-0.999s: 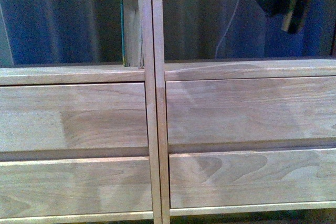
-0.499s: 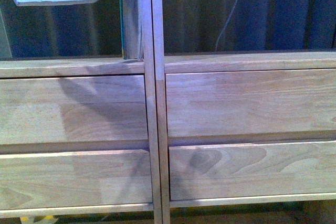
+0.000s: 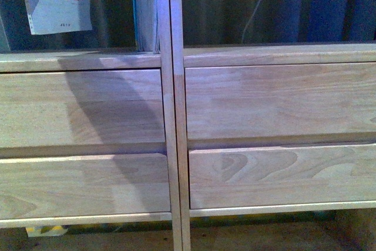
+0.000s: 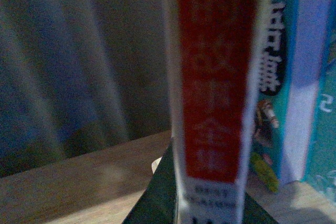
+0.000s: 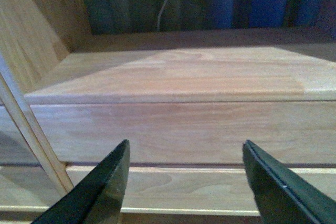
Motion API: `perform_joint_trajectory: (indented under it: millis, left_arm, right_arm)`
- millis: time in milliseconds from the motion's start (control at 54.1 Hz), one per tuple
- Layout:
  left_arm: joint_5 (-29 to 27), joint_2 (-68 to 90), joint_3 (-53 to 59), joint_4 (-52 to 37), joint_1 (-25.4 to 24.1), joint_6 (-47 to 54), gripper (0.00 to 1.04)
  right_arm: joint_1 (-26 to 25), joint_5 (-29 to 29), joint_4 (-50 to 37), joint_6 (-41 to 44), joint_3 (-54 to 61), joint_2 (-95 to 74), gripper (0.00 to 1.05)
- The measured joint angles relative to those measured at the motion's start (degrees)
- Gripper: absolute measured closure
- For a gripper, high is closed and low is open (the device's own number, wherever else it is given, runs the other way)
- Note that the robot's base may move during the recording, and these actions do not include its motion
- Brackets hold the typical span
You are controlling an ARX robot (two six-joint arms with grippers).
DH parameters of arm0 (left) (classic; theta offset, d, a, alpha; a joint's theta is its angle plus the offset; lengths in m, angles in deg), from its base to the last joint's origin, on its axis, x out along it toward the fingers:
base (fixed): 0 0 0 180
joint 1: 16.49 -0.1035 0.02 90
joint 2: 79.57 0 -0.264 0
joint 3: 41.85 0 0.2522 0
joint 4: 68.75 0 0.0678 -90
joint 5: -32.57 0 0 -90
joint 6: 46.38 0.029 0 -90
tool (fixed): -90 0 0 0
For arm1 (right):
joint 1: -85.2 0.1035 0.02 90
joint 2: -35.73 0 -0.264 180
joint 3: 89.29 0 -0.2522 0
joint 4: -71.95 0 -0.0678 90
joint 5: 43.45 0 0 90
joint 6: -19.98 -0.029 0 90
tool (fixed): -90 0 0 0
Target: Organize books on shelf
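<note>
My left gripper (image 4: 207,211) is shut on the white-covered paperback (image 3: 59,4), which hangs upright above the left bay of the pale wood shelf (image 3: 82,60). Its red-and-white spine (image 4: 215,77) fills the left wrist view, just above the shelf board (image 4: 79,182). The teal book (image 4: 294,87) stands upright close beside it, and in the front view it leans against the central divider (image 3: 144,10). My right gripper (image 5: 184,179) is open and empty, in front of the right bay's board (image 5: 184,72); it is out of the front view.
Four plain drawer fronts (image 3: 264,101) fill the shelf below the bays. A dark blue curtain (image 3: 317,4) and a thin white cable (image 3: 255,10) show through the open back. The right bay's side wall (image 5: 31,35) stands beside my right gripper.
The paperback has come down into the left bay and turned from tilted flat to upright, cover facing the camera. The view has shifted, the shelf sitting higher in frame. The dark arm at upper right left view.
</note>
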Motion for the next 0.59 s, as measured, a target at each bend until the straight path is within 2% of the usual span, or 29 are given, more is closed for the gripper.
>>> perform_joint_trajectory:
  millis: [388, 592]
  left_arm:
    - [-4.20, 9.94, -13.27, 3.63, 4.33, 8.55, 0.98]
    - [-7.74, 15.82, -19.93, 7.45, 6.75, 10.27, 0.98]
  right_arm:
    - [0.09, 0.66, -8.70, 1.88, 20.24, 10.47, 1.01]
    - [0.09, 0.68, -10.47, 2.10, 26.97, 15.17, 1.02]
